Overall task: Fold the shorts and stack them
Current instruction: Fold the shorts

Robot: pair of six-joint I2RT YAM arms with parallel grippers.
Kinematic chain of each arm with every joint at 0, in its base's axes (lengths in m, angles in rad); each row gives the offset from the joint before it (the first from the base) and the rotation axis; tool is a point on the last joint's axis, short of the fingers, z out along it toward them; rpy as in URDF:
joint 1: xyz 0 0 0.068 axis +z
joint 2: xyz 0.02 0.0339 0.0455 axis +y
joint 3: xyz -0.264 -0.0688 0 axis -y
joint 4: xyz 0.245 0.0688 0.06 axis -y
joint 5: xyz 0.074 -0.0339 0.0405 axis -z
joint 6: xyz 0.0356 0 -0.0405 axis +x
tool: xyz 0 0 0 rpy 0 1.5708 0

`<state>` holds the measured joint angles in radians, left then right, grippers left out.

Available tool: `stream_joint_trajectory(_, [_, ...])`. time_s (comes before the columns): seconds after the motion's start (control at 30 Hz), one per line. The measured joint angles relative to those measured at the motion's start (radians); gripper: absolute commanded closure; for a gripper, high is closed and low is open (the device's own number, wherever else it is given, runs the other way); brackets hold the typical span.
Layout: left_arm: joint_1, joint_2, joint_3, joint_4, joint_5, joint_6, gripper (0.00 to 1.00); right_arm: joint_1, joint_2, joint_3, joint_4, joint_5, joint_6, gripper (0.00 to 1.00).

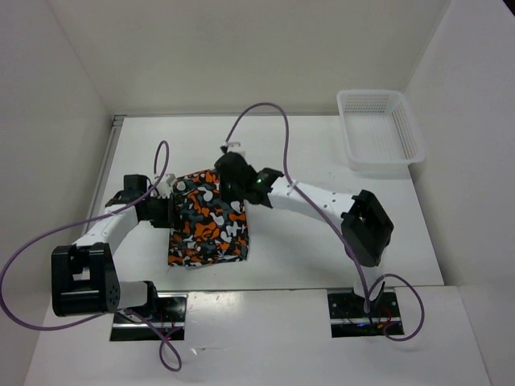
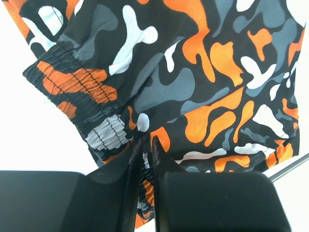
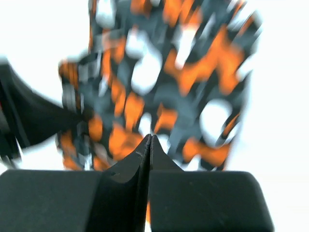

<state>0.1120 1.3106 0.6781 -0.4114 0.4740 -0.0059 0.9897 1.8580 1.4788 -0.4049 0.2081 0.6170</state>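
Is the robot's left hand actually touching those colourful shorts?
Touching. The left wrist view shows the left hand closed on an edge of the shorts, with cloth pinched inside it.

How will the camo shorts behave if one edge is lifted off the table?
Probably floppy: the shorts lie folded and rumpled, so they'd likely drape and sag. The gathered waistband looks thicker, perhaps a firmer hold.

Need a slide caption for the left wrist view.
Left claw pinching the orange-and-grey camouflage shorts beside their elastic waistband.
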Motion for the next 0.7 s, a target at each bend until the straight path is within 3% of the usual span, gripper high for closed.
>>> stream_joint_trajectory(0.13, [0.0, -0.007, 0.007, -0.006, 0.003, 0.0, 0.79, -0.109, 0.046, 0.127, 0.0, 0.005, -0.023, 0.99])
stream_joint_trajectory(0.3, [0.0, -0.015, 0.015, -0.007, 0.003, 0.0, 0.79, -0.172, 0.234, 0.265, 0.008, -0.031, -0.051, 0.99])
stream_joint_trajectory(0.53, [0.0, -0.017, 0.016, -0.008, 0.002, 0.0, 0.74, -0.206, 0.439, 0.312, -0.008, -0.079, -0.045, 0.95])
stream_joint_trajectory(0.63, [0.0, -0.017, 0.021, -0.016, -0.001, 0.002, 0.68, -0.215, 0.428, 0.335, -0.009, -0.08, -0.043, 0.69])
stream_joint_trajectory(0.67, [0.0, -0.017, 0.026, -0.018, -0.002, 0.002, 0.6, -0.216, 0.417, 0.335, -0.01, -0.079, -0.045, 0.4])
stream_joint_trajectory(0.7, [0.0, -0.017, 0.033, -0.021, -0.002, 0.004, 0.55, -0.218, 0.403, 0.335, -0.014, -0.078, -0.04, 0.25])
